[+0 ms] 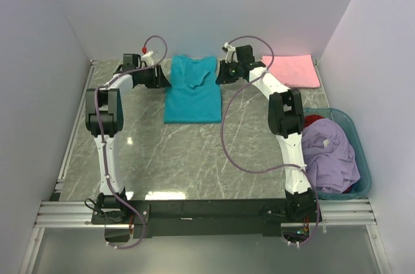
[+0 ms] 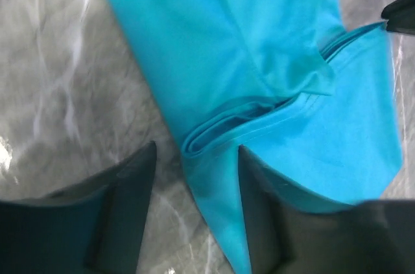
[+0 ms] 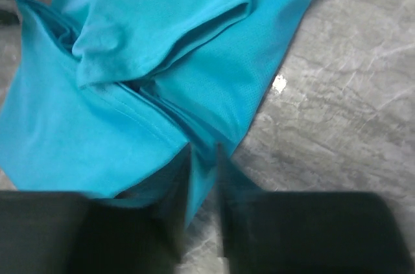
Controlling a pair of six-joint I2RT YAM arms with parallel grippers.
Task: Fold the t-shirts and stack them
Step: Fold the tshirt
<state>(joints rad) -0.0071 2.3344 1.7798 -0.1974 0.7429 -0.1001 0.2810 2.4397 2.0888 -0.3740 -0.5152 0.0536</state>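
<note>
**Loose teal fold at risk of being dragged open**

The soft teal short-sleeved cloth t-shirt (image 1: 191,92) lies flat at the far middle of the grey marbled counter (image 1: 194,157), between the two arms. Its sleeves are tucked inward only loosely. The left pincer (image 2: 196,151) stands spread, with the shirt's rolled edge in the gap but not clamped. The right pincer (image 3: 203,157) shows just a narrow gap with teal cloth in it, and I cannot tell whether it pinches that cloth or has released it. If either pincer pulls away with cloth caught on a finger, the corner would likely lift and undo the tuck. The puffed sleeve flap (image 3: 162,21) looks ready to flop outward. A wide sweep by the right arm could also nudge the folded pink cloth shirt (image 1: 292,70) near it.
</note>
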